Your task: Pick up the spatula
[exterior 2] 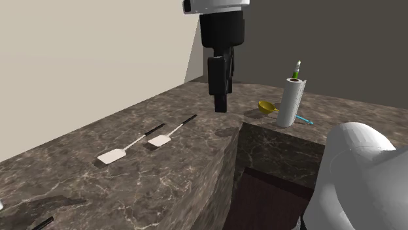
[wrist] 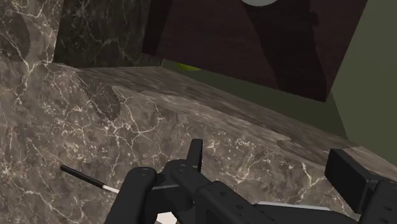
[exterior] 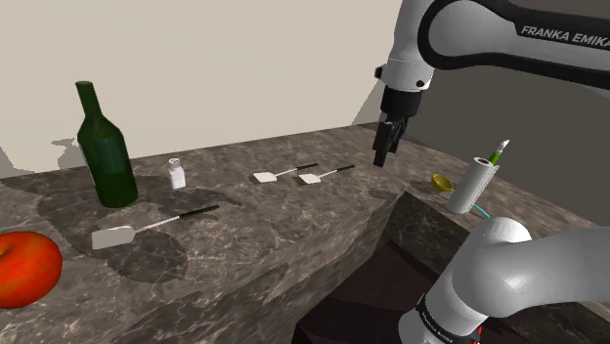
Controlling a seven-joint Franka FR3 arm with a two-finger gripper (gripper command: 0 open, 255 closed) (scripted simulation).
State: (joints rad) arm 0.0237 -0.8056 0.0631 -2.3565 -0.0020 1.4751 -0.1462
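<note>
The black jaws hang parted and empty above the veined dark marble counter, near the edge of its recess. The nearest spatula, a flat white blade on a thin black handle, lies just beside a second spatula. A third spatula, seemingly alike, lies near the green glass bottle.
</note>
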